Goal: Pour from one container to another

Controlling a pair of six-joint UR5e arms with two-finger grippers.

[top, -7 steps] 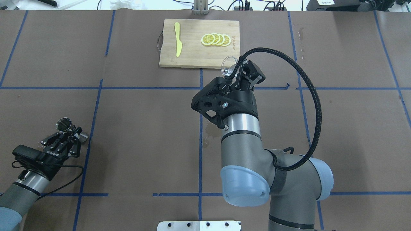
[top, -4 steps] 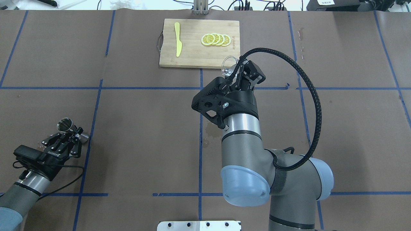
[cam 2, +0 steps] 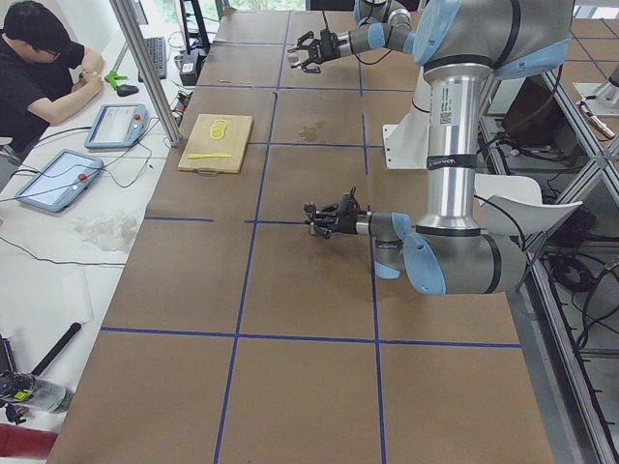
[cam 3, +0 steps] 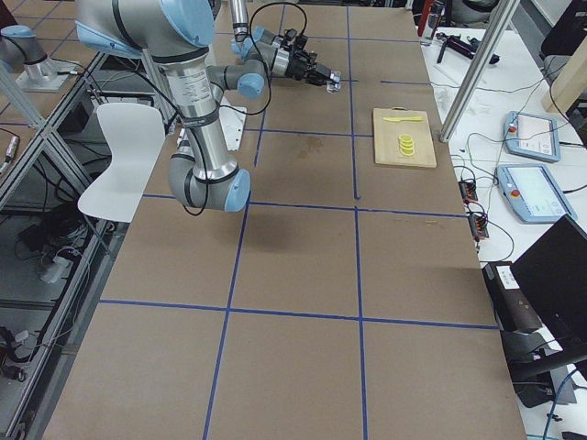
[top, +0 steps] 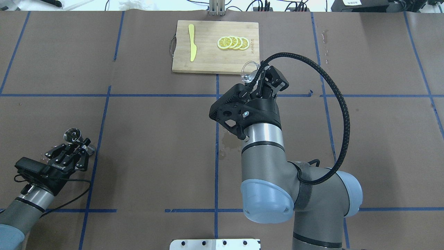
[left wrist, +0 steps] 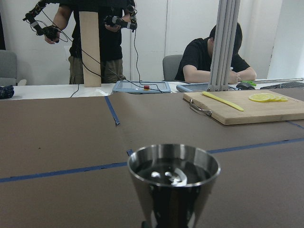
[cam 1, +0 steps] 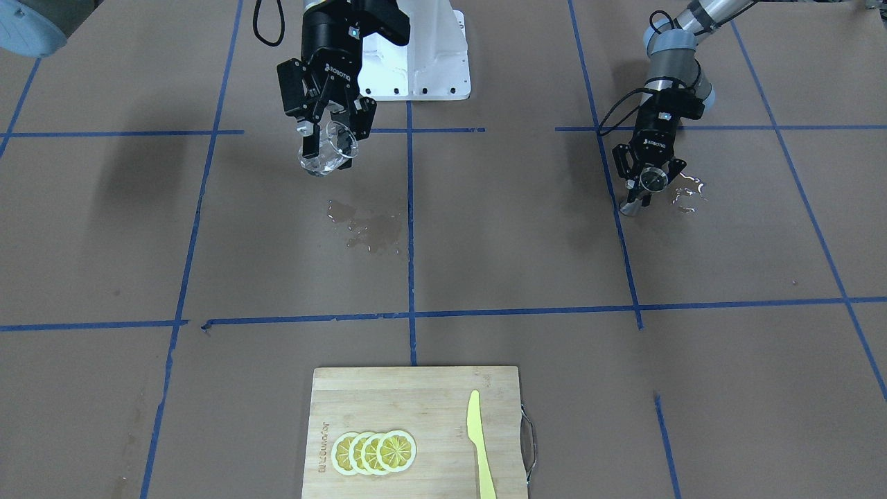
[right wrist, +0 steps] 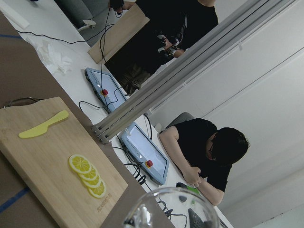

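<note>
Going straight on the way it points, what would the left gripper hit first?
Beyond the jigger in its jaws, probably nothing nearby: the left gripper aims across bare table, passing the handle end of the cutting board. A tablet beyond the far edge sits roughly in line, though depth is unclear.

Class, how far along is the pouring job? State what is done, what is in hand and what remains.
Done: each vessel is between jaws, the left claw opening around the steel cup, which holds liquid, the right claw on the clear glass. In hand: the glass hangs raised and tilted, far from the cup. Left: bring them together and pour. A wet patch marks the paper.
</note>
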